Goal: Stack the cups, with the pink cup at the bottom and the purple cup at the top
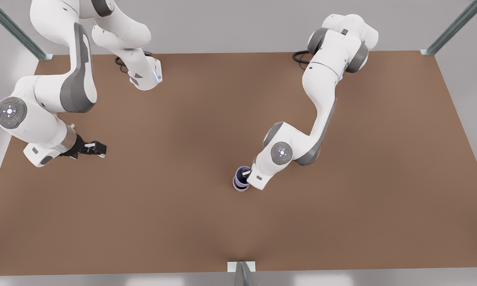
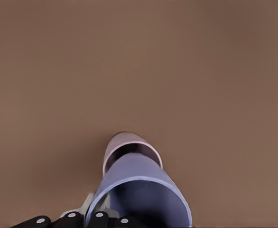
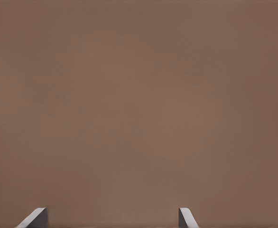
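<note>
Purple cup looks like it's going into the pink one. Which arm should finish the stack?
Left, I'd say. The left gripper is at the purple cup, which sits partly inside the pink cup; it probably only needs lowering and letting go. The right gripper waits open, far off over bare table.

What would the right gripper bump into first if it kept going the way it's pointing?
Probably just the table. The right gripper is open, and its wrist view shows bare brown tabletop ahead. In the front view it waits at the picture's left, far from the cups, though its tilt is hard to judge.
</note>
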Controlling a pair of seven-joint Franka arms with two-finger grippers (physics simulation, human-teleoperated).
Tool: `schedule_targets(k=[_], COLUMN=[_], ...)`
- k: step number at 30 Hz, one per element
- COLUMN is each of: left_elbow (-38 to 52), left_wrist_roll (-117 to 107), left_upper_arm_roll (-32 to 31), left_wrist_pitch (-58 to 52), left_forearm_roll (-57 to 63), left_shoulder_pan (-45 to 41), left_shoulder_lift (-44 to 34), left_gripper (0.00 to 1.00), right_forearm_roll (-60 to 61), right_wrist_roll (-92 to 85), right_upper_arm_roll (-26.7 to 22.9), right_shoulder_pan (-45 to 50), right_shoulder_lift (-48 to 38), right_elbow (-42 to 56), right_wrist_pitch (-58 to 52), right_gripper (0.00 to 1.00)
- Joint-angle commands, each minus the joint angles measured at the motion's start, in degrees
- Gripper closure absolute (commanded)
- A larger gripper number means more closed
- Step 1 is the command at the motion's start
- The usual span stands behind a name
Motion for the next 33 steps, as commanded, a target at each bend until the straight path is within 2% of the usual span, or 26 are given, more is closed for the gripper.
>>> schedule_targets(k=[1,8,12,17,21,23,25,27,30,31,33], left_elbow=[0.0,0.0,0.0,0.0,-0.5,-0.9,-0.9,-0.9,-0.8,-0.8,-0.8], left_wrist_roll=[0.1,-0.2,-0.3,-0.3,-0.3,-0.3,-0.3,-0.4,-0.4,-0.3,-0.3], left_upper_arm_roll=[0.1,0.1,0.1,0.1,0.1,0.1,0.1,0.1,0.1,0.1,0.1], left_wrist_pitch=[0.1,0.0,0.0,0.0,0.1,0.7,0.7,0.6,0.4,0.5,0.5], left_forearm_roll=[-2.7,-2.5,-2.5,-2.5,-2.5,-2.5,-2.5,-2.4,-2.4,-2.4,-2.4], left_shoulder_pan=[0.0,-0.3,-0.3,-0.3,-0.5,-0.5,-0.4,-0.5,-0.4,-0.4,-0.4], left_shoulder_lift=[0.0,0.2,0.2,0.2,0.2,0.1,0.1,0.0,-0.1,-0.1,-0.1], left_gripper=[0.79,0.78,0.73,0.72,0.61,0.6,0.6,0.68,0.74,0.69,0.67], right_forearm_roll=[0.0,0.1,0.1,0.1,0.1,0.1,0.2,1.0,1.0,1.0,1.0], right_wrist_roll=[0.0,0.0,0.0,0.0,0.0,0.0,0.0,0.0,0.0,0.0,0.0], right_upper_arm_roll=[0.0,0.0,0.0,0.1,0.1,0.1,0.1,0.1,0.1,0.0,0.0], right_shoulder_pan=[-0.1,-0.1,0.1,0.2,0.1,0.1,0.1,-0.1,0.0,-0.1,0.0], right_shoulder_lift=[0.0,0.0,0.1,0.0,0.0,0.1,0.1,0.1,0.1,0.1,0.1], right_elbow=[0.0,0.0,0.6,0.6,0.7,0.6,0.6,0.6,0.6,0.6,0.7], right_wrist_pitch=[0.0,0.1,0.1,0.1,0.1,0.1,0.1,0.1,0.1,0.1,0.1], right_gripper=[0.0,0.0,0.0,0.0,0.0,0.0,0.0,0.0,0.0,0.0,0.0])
